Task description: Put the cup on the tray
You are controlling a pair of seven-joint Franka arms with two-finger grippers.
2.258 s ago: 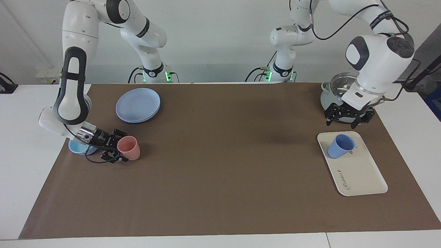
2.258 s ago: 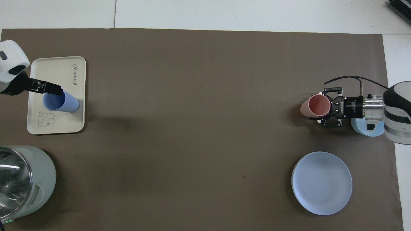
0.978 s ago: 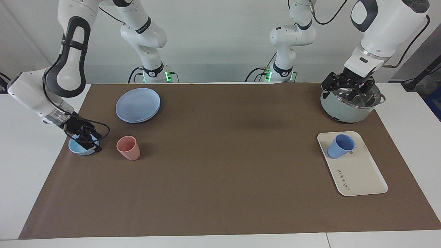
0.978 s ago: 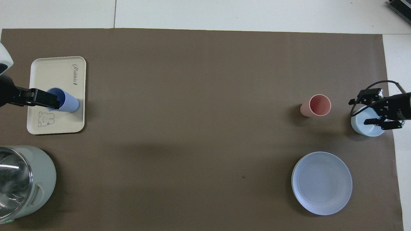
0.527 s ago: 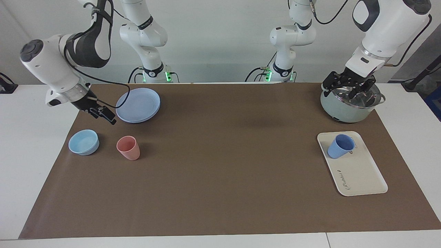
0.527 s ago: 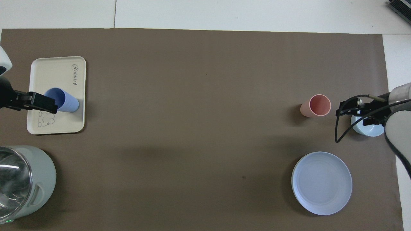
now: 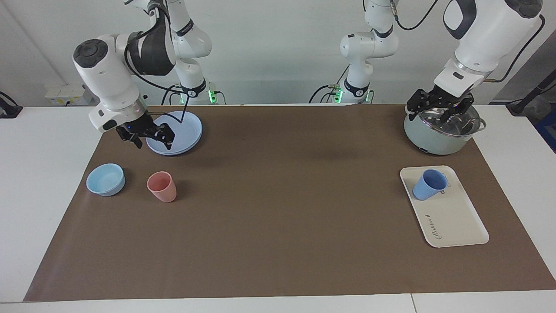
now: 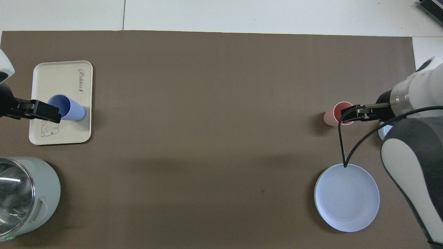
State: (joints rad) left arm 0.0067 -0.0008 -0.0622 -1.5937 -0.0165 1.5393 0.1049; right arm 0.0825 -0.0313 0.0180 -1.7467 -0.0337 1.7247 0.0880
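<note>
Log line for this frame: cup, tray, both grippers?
cup: upright on tray | left gripper: open, over tray | right gripper: open, empty

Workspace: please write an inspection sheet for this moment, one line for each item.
Surface: brown mat on a white table.
Job's things: blue cup stands on the tray, at the end nearer to the robots.
Clutter: pink cup, bowl, plates, pot.
Claws: left claw open, over the tray; right claw open, over the edge of the plates; neither holds anything.
Cables: black cable loops along the right arm.
Surroundings: white wall; wall sockets at the right arm's end.
</note>
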